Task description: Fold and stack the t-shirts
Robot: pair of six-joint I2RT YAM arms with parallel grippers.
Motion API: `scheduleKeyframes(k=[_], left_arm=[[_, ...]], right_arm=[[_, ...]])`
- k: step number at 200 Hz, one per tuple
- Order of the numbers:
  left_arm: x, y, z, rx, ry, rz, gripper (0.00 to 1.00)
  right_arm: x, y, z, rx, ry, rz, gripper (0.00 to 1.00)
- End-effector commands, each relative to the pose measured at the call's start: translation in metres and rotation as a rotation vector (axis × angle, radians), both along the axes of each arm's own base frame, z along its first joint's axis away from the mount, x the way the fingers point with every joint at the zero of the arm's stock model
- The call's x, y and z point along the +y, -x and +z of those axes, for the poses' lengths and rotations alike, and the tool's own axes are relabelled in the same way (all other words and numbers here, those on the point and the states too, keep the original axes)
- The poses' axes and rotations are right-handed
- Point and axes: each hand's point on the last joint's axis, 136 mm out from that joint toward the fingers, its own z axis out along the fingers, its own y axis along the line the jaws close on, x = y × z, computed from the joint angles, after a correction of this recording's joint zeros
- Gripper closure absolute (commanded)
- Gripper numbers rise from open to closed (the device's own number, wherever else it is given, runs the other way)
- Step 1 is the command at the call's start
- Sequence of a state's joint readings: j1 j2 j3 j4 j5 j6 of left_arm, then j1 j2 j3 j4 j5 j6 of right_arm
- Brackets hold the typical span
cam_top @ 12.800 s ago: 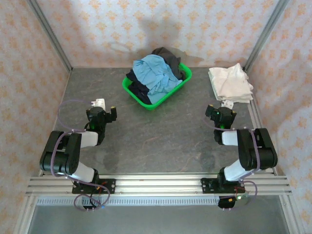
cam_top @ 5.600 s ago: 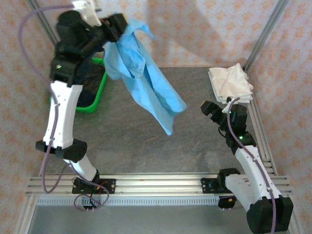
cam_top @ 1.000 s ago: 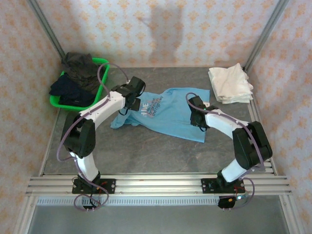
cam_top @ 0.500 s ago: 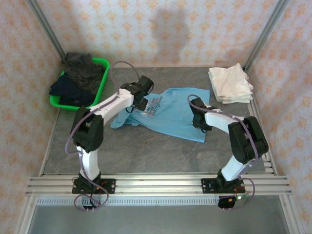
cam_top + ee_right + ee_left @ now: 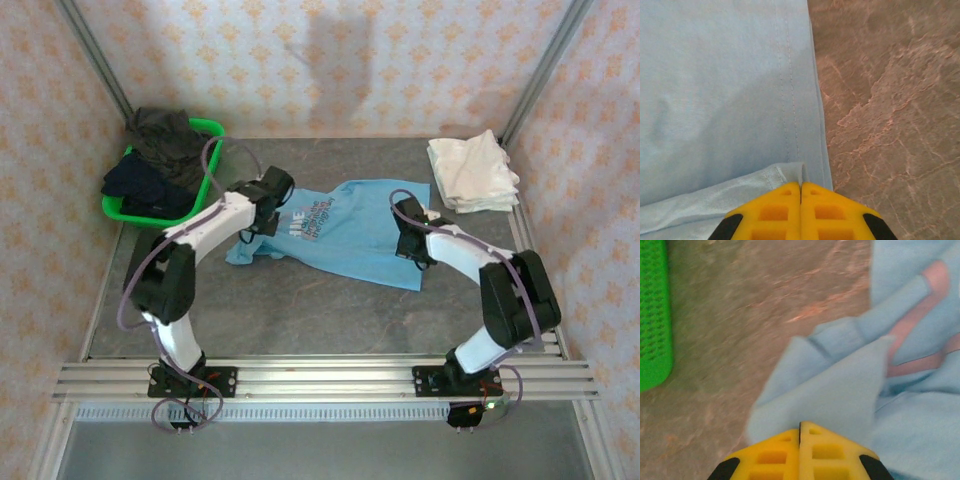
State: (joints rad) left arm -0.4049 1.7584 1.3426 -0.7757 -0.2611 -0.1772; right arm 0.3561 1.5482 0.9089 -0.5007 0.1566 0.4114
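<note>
The sky-blue t-shirt (image 5: 345,230) lies print-up, spread between the two grippers, with the folded cream t-shirts (image 5: 472,172) out beyond the right one. It is light, limp cloth (it will sag and drag), best taken at sleeve and hem edges. The left gripper (image 5: 800,424) is shut above a rumpled sleeve fold and the right gripper (image 5: 801,184) pinches the hem corner. A moment ago both stood apart, the left further in over the print.

Soft, even light fills the top view, with one faint grey shadow on the far wall (image 5: 330,50). The left wrist view is streaked by motion blur, the bench (image 5: 740,300) and green basket (image 5: 652,315) smeared. The right wrist view is sharper: stitching on the sky-blue t-shirt (image 5: 730,75) reads clearly.
</note>
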Motion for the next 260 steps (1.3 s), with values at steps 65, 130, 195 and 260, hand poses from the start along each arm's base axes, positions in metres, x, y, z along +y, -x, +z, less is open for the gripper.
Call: scheduleKeyframes(k=[65, 130, 195, 260], left_arm=[[0.006, 0.041, 0.043, -0.153, 0.195, 0.078, 0.81], [-0.056, -0.011, 0.021, 0.018, -0.074, -0.269, 0.45], [-0.044, -0.043, 0.001, 0.123, -0.322, -0.315, 0.46], [-0.027, -0.043, -0.016, 0.195, -0.371, -0.287, 0.51]], right_arm=[[0.041, 0.038, 0.029, -0.028, -0.156, 0.168, 1.0], [0.035, 0.056, 0.008, -0.022, -0.151, 0.139, 1.0], [0.033, 0.057, 0.003, -0.027, -0.133, 0.145, 1.0], [0.027, 0.057, 0.005, -0.042, -0.113, 0.136, 1.0]])
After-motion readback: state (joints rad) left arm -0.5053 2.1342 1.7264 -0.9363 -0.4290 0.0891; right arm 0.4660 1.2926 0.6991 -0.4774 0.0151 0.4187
